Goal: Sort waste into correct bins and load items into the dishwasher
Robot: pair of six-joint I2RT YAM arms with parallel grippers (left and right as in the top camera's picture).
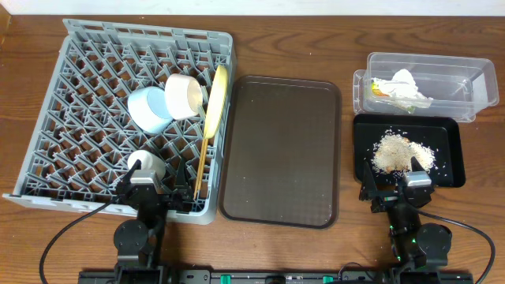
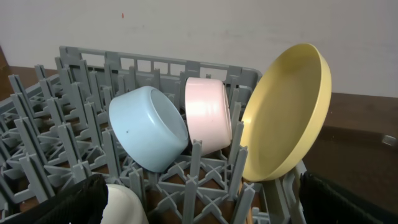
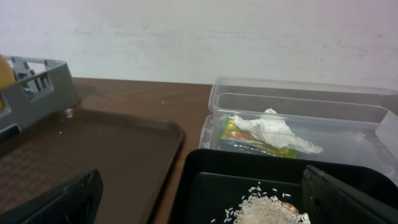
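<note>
The grey dish rack [image 1: 87, 87] holds the light blue bowl [image 1: 148, 109], the pink bowl [image 1: 184, 95], the yellow plate [image 1: 215, 99] on edge, the small white cup [image 1: 145, 164] and the wooden chopsticks [image 1: 202, 162]. The bowls [image 2: 151, 127] [image 2: 208, 114] and the plate [image 2: 287, 112] also show in the left wrist view. My left gripper [image 1: 147, 192] is open and empty at the rack's near edge, beside the cup [image 2: 124, 205]. The clear tub [image 1: 465, 87] holds the napkin [image 1: 404, 85] and the wrapper [image 3: 256, 142]. The black tray [image 1: 450, 146] holds the rice crumbs [image 1: 397, 151]. My right gripper [image 1: 401, 192] is open and empty at its near edge.
A large dark brown serving tray [image 1: 281, 148] lies between the rack and the bins, with nothing on it. Both arm bases sit at the table's front edge. A wall stands behind the table.
</note>
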